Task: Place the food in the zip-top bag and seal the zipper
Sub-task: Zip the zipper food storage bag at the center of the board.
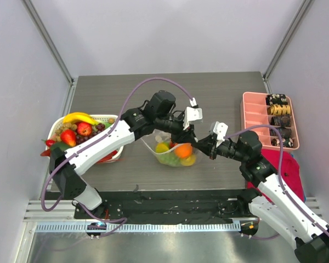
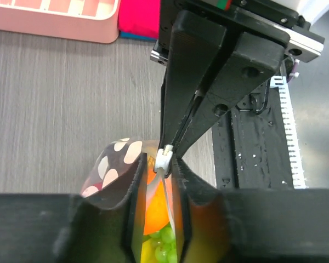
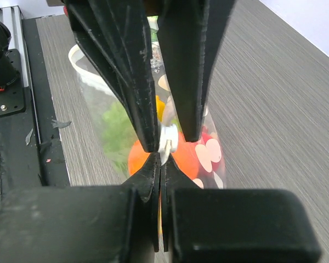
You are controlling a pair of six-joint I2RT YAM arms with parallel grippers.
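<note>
Meeting tip to tip above the middle of the grey wood-grain table (image 1: 98, 93), the two arms work the top right corner of the clear, white-dotted plastic zip-top bag (image 1: 172, 153), which sits upright with a round orange toy fruit (image 1: 183, 149), a yellow one (image 1: 162, 148) and green pieces (image 1: 172, 160) already inside. The right gripper (image 3: 160, 167) is pinched fully together on the thin clear zipper (image 2: 165, 183) just beside its small white tab (image 2: 164, 159). The left gripper (image 2: 159, 163) straddles that tab with its fingers a narrow gap apart; whether they actually press it cannot be told. The job looks close to the sealing stroke, and the risks lie there. If the right pinch slips off the slick strip, the soft bag would drag along with the tab instead of closing. A pull angled off the zipper line could tip the bag and roll the fruit out, or leave part of the mouth unsealed. With the fingertips this close, a small misjudgement could knock one gripper against the other. At the left, the white rectangular basket (image 1: 108, 116) holds more toy fruit, which an early seal would shut out.
</note>
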